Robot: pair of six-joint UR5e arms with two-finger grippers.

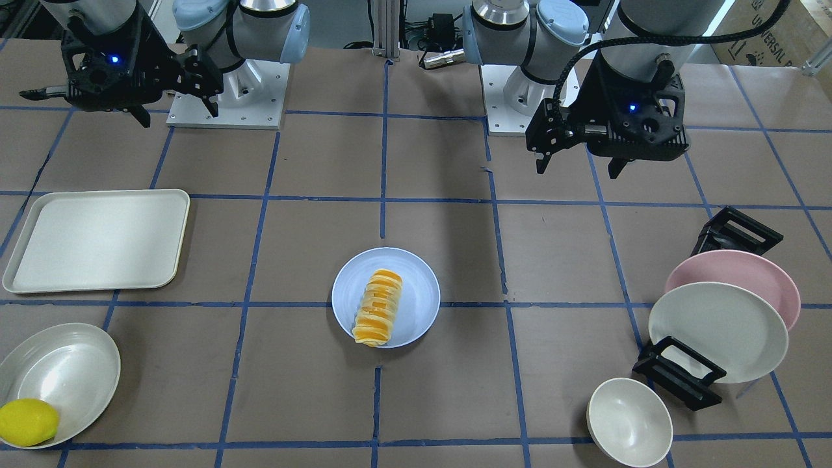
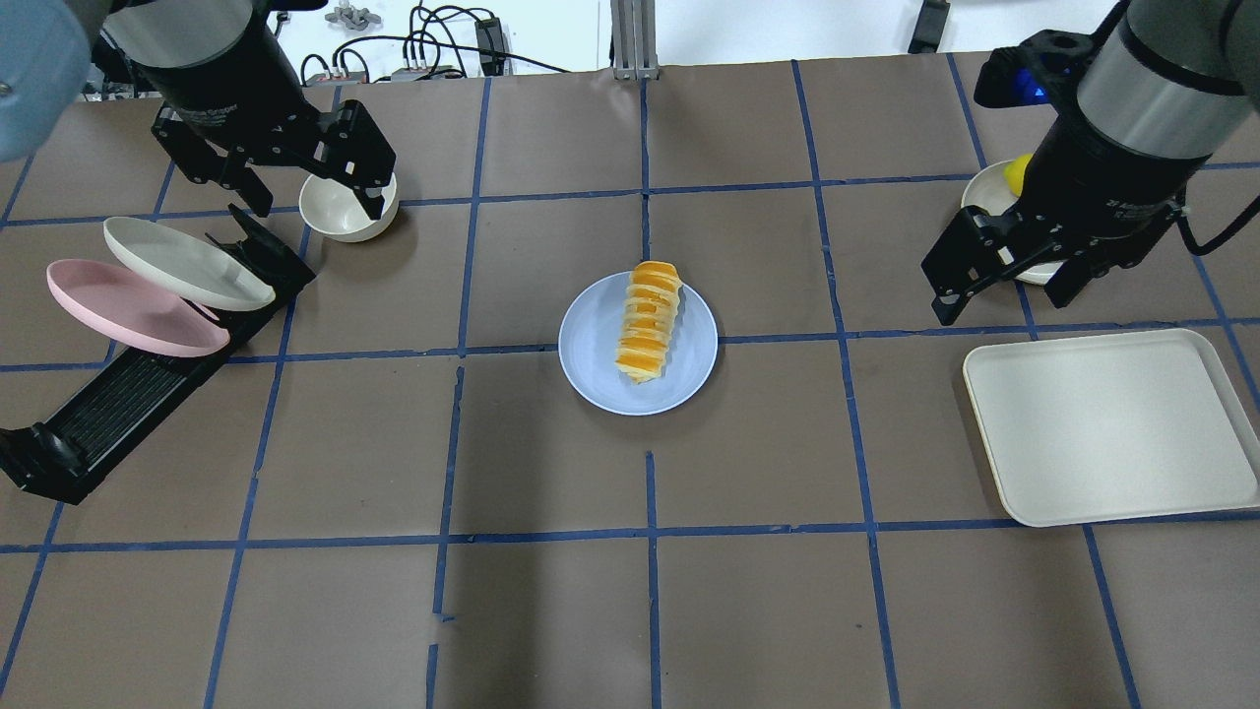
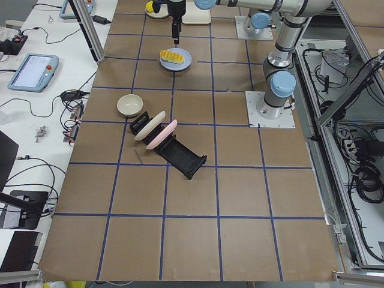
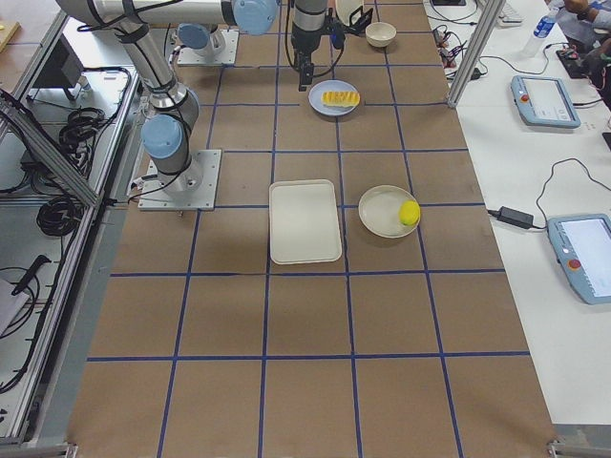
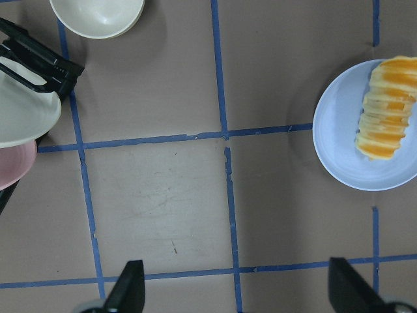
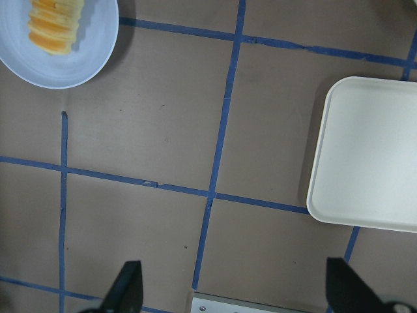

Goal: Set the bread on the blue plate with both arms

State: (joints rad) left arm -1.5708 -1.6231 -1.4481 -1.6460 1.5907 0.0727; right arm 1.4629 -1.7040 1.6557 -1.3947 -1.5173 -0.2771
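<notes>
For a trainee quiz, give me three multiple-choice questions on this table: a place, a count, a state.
1. Where is the striped orange-and-cream bread roll? A. cream rectangular tray B. round pale blue plate C. small cream bowl
2. How many plates lean in the black rack? A. one B. two C. four
3. The left gripper and right gripper are: A. open, empty B. shut on bread C. shut on lemon
Answers: B, the roll lies on it; B, one pink plate, one cream-white plate; A, fingers spread, nothing between.
</notes>
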